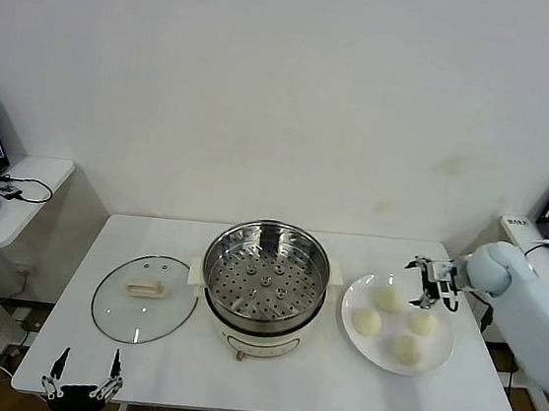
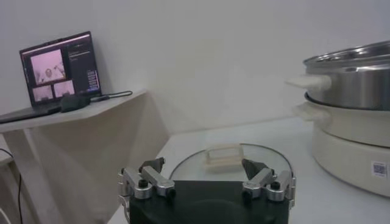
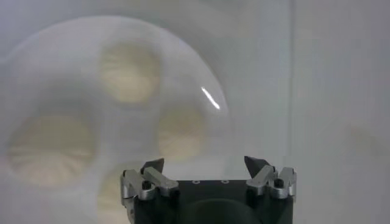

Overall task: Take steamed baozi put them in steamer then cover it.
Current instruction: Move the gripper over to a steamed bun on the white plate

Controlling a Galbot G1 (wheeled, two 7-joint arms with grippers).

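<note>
Steel steamer (image 1: 265, 282) is seen at table (image 1: 285, 375) centre, uncovered, w/ only its perforated tray inside, no buns in yet. Four steamed baozi (image 1: 389, 298) are held on a white plate (image 1: 435, 361) just to the robot's right of the steamer, none touching the others as far as can be told. Right gripper (image 1: 433, 281) is hung above the plate's far edge, jaws spread wide & gripping nothing; in the right wrist view the buns (image 3: 129, 73) lie below & ahead of the jaws, so a short drop forward is judged to be what's needed for the first pick. Buns are round, so no long axis need be matched. Right arm is clearly nearer the plate. Glass cover (image 1: 145, 298) is laid flat on the table to the steamer's left, bar handle up, running roughly side to side. Left gripper (image 1: 84, 382) is parked well above the near table edge, near the cover, jaws open & empty.
</note>
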